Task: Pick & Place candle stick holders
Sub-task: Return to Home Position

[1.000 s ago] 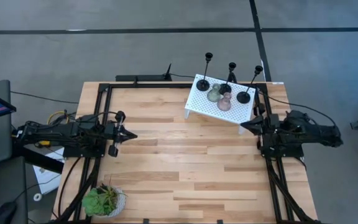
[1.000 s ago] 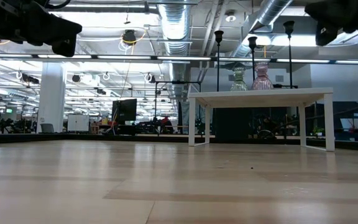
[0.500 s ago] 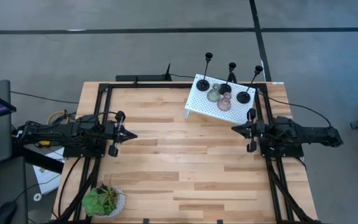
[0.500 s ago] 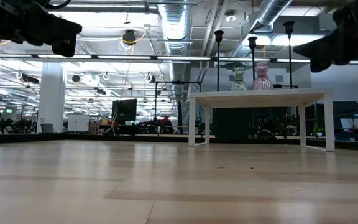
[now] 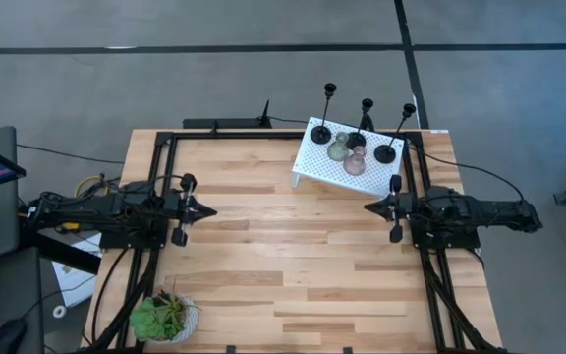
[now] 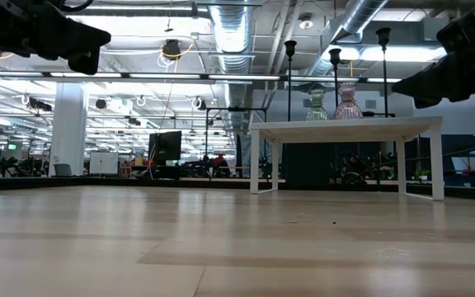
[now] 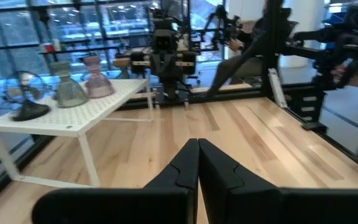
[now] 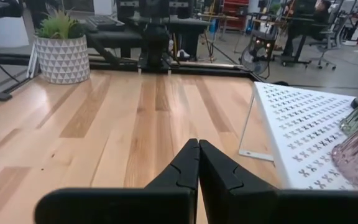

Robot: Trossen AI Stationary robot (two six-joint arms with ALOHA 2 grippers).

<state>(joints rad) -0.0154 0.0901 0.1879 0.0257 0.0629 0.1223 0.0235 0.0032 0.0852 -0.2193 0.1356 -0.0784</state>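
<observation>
High view puts all five candle stick holders (image 5: 339,149) on the white perforated stand (image 5: 312,165) at table's 1 o'clock; it and the wrist views show left gripper (image 7: 197,144) and right gripper (image 8: 198,144) jaws closed, empty, arms level.

A white perforated box-like stand (image 5: 314,162) sits at the far right of the pale wooden surface (image 5: 283,246). On it, three tall thin black candle stick holders (image 5: 356,141) line the far side, with a squat grey-green holder (image 5: 337,149) and a squat pinkish-brown holder (image 5: 354,164) before them. A small green potted plant (image 5: 162,317) occupies the near left corner. The left gripper (image 5: 207,211) and the right gripper (image 5: 369,207) face each other, well apart, across the middle.
</observation>
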